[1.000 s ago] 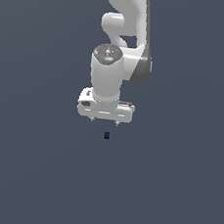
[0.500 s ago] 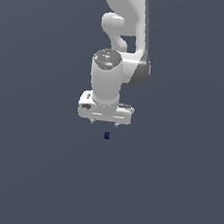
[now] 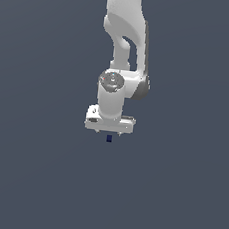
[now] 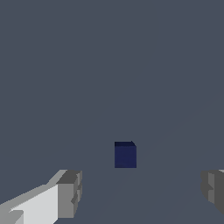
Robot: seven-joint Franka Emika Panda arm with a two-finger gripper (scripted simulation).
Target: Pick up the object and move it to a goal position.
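A: Risk check? Jaws are seen spread wide in the wrist view, nothing held. The gripper (image 4: 140, 192) is parked above the cube (image 4: 125, 155), which sits on the floor (image 4: 109, 65) just beyond the gap between the fingers (image 4: 69, 193).

B: In the exterior view the cube (image 3: 109, 138) is found just under the gripper (image 3: 109, 132), a bit right of its middle. A knock could be caused if descent is made off-centre.

A: Obstacles?

B: None seen; no goal marker is shown.
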